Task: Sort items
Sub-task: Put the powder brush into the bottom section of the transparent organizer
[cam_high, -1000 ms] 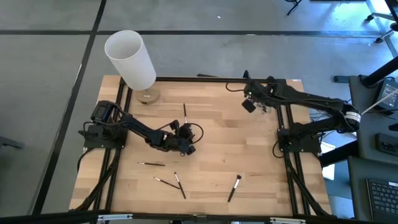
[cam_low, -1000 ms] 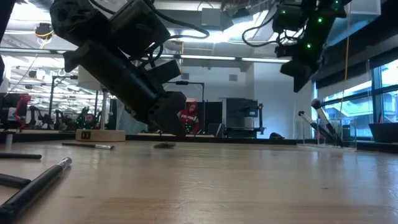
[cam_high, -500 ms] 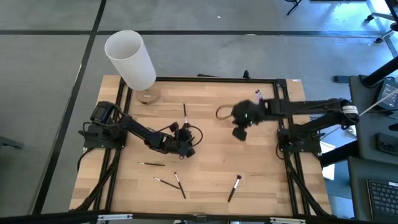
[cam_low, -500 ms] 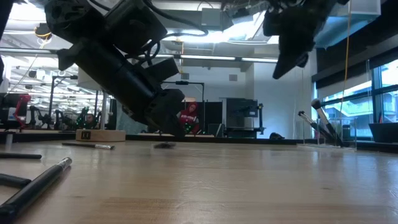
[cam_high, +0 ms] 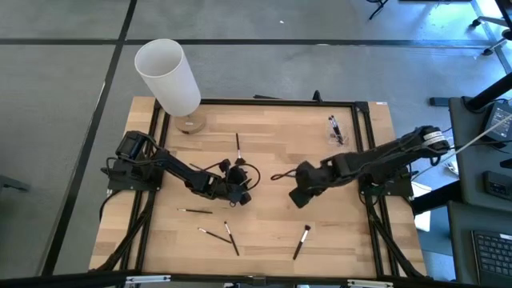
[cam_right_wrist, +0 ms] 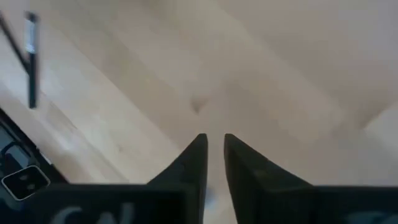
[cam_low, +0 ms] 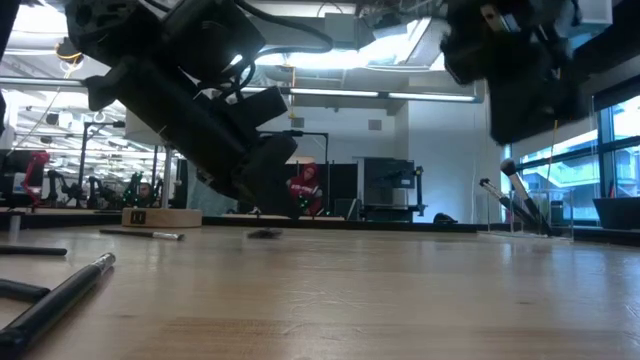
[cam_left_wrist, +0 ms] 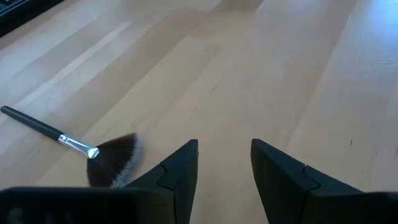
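- Presently, the right claw [cam_high: 299, 196] hangs over the middle of the surface [cam_high: 272, 216], its fingers [cam_right_wrist: 198, 160] parted by only a narrow slit and gripping nothing; bare wood shows between them.
- Nearest task item to it is a brush [cam_high: 302, 241] lying toward the near edge, long axis running diagonally, tuft [cam_high: 306, 229] pointing back toward the claw. In my judgement the right arm is the nearer one, and the fingers must widen and turn across that axis before closing.
- Left claw [cam_high: 238, 182] sits low at centre-left, fingers [cam_left_wrist: 180, 171] moderately apart and empty. A fan brush [cam_left_wrist: 81, 149] lies just beside it, bristles toward the fingers, handle pointing away.
- Outward, further brushes: one [cam_high: 195, 211] and two more [cam_high: 226, 234] near the front left.
- A small cluster [cam_high: 335, 129] rests at the far right corner, seemingly already sorted.
- White cylinder [cam_high: 168, 76] stands at the far left corner.
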Available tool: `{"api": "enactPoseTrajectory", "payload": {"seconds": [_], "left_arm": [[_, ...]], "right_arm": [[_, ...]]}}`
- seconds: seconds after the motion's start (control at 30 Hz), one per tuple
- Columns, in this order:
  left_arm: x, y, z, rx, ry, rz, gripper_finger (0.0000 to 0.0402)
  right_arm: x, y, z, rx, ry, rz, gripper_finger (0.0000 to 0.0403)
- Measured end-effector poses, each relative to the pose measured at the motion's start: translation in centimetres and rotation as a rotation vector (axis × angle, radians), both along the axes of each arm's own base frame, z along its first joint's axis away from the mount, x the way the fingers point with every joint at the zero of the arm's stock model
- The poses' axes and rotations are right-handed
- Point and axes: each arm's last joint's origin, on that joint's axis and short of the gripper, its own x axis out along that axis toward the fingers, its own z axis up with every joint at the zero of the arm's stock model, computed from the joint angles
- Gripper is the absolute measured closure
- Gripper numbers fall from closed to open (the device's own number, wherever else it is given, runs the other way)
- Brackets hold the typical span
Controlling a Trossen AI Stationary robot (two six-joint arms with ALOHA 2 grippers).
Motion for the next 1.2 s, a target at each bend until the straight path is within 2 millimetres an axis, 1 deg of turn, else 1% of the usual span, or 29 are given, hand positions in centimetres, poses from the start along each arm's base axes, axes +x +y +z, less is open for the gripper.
{"api": "enactPoseTrajectory", "payload": {"seconds": [0.17,0.3,0.43,0.67,0.73,0.87,1.07,1.2], "left_arm": [[0.2,-0.1,0.1,-0.015,-0.022,-0.010,0.0258],[0.3,-0.5,0.3,-0.013,-0.026,-0.049,0.0258],[0.2,-1.0,0.3,0.002,-0.016,-0.079,0.0258],[-0.2,-2.3,0.3,0.004,-0.015,-0.121,0.0258],[-0.3,-2.6,0.3,0.004,-0.015,-0.134,0.0258],[-0.5,-3.4,0.3,0.003,-0.019,-0.153,0.0258],[-1.0,-4.8,0.3,-0.009,-0.038,-0.168,0.0258],[-1.6,-6.0,0.3,-0.009,-0.047,-0.176,0.0258]], "right_arm": [[0.8,1.4,-2.4,0.096,0.130,-0.096,0.0325],[1.1,2.7,-3.5,0.187,0.201,-0.162,0.0312],[1.1,4.0,-3.7,0.285,0.234,-0.196,0.0293],[-0.2,7.3,-3.8,0.342,0.289,-0.278,0.0236],[-0.5,8.2,-4.1,0.343,0.292,-0.339,0.0219],[0.0,9.6,-5.4,0.364,0.285,-0.407,0.0196],[1.2,11.0,-7.7,0.401,0.279,-0.405,0.0187],[1.4,11.6,-9.2,0.400,0.323,-0.401,0.0187]]}}
